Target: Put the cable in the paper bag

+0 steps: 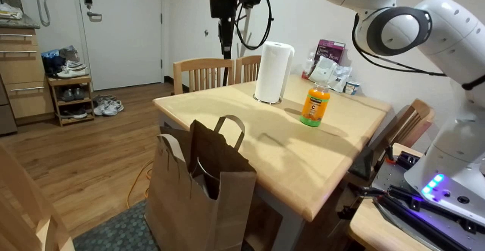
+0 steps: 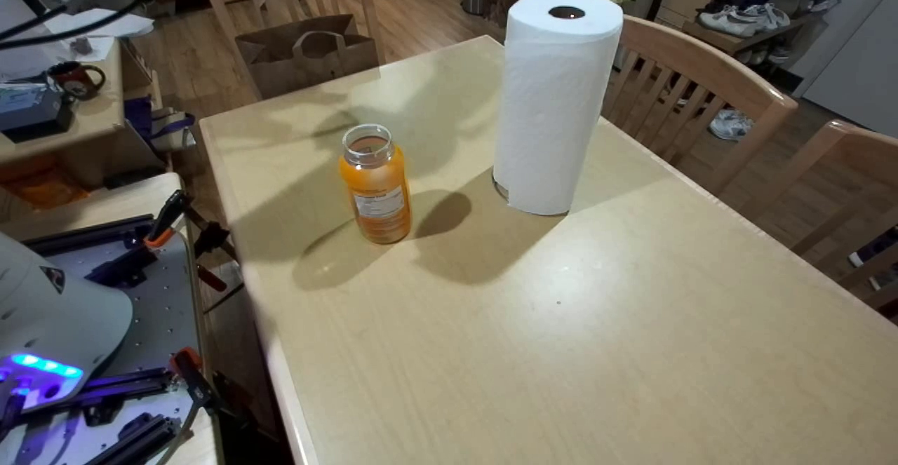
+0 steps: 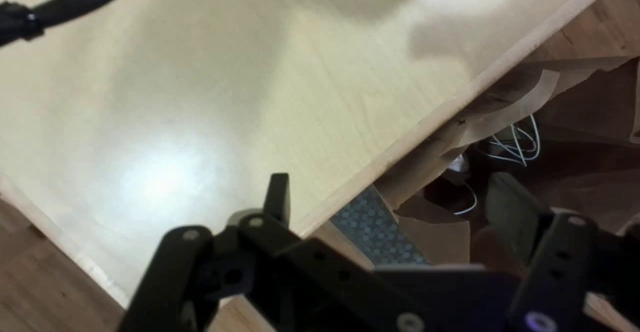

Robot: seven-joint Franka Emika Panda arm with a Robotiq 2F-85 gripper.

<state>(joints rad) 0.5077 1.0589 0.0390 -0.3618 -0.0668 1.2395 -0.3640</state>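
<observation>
The claw (image 3: 392,206) had its jaws spread super wide, and the white cable (image 3: 518,145) was just sitting in loose loops inside the brown paper bag (image 1: 193,205), right by the edge of the light wooden table (image 1: 303,167). On top there was an orange bottle (image 1: 315,107), then a roll of paper towels (image 1: 273,73), then some packets (image 1: 329,74) and a purple box (image 1: 331,50) by the wall (image 1: 303,27). Further back: wooden chairs (image 1: 204,62), a loaded shoe rack (image 1: 72,80) and a pale door (image 1: 123,42).

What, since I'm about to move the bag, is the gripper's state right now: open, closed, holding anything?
Gripper: open, jaws wide apart, holding nothing; loops of the cable show inside the paper bag.
</observation>
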